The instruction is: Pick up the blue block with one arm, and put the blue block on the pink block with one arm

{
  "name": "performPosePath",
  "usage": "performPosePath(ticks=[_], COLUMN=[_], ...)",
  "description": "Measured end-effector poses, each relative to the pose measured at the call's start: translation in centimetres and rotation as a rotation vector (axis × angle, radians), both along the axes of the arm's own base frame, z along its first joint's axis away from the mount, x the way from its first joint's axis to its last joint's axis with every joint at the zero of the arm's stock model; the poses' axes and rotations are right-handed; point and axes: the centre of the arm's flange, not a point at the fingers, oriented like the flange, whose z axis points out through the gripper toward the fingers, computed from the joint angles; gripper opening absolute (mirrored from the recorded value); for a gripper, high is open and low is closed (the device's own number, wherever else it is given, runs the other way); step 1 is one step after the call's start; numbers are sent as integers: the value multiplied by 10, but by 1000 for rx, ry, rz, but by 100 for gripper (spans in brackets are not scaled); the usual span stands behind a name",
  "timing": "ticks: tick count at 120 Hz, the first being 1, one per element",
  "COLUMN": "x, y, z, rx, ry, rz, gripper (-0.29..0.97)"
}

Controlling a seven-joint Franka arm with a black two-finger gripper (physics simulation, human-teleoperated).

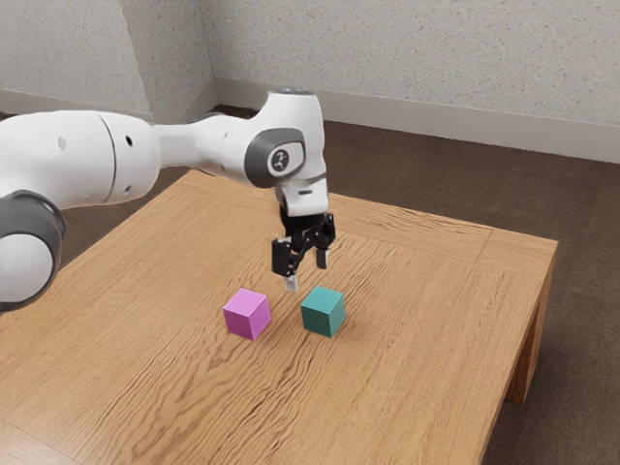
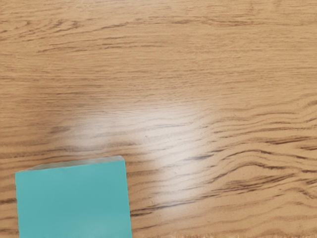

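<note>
A teal-blue block (image 1: 323,311) rests on the wooden table (image 1: 417,368), and a pink block (image 1: 246,313) sits a short gap away toward the exterior view's left. My gripper (image 1: 306,273) hangs just above the table, behind the gap between the two blocks, touching neither. Its fingers stand apart, open, with nothing between them. In the wrist view the teal-blue block (image 2: 73,199) lies flat on the table, off to one side of my hand.
The table's far edge (image 1: 417,218) and the edge toward the exterior view's right (image 1: 528,320) drop to a brown carpet floor. Bare wood (image 2: 198,99) spreads all around the blocks.
</note>
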Motion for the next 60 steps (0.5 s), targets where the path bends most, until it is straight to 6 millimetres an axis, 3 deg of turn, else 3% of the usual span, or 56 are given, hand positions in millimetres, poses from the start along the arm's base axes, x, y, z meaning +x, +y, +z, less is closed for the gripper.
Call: performPosePath(ticks=[13, 60], x=[12, 33], y=[0, -12], z=[-20, -62], rx=[36, 43], ry=[-25, -46], rz=[-11, 13], gripper=[68, 68])
